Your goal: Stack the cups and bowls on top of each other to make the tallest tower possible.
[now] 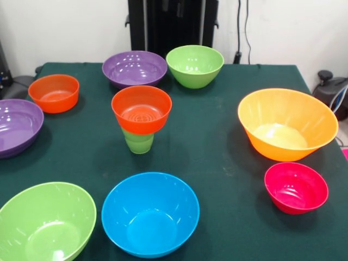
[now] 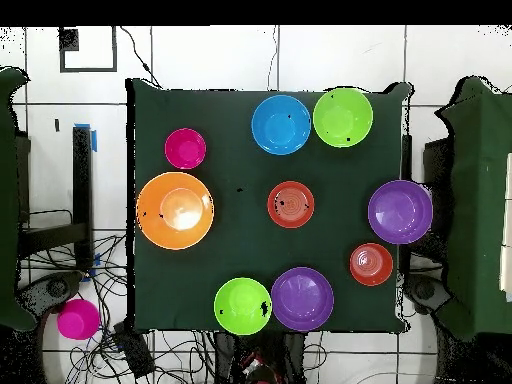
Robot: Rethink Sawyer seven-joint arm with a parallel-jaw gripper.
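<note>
- Currently claw can't be made out in either view, state unknown.
- Orange-red bowl (image 1: 141, 109) sits on cup (image 1: 138, 142), hiding its top.
- Purple bowl (image 1: 16, 126) cut off at the bench (image 1: 217, 147) edge.

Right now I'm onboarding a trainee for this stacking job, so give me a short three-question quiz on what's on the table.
1. True or false: the small orange-red bowl sits on the light-green cup.
2. Which bowl lies beside the small pink-red bowl? A) blue bowl B) large orange bowl C) a purple bowl
3. How many lime-green bowls are on the table?

Key: 1 true; 2 B; 3 two, one by a purple bowl, one by the blue bowl.
</note>
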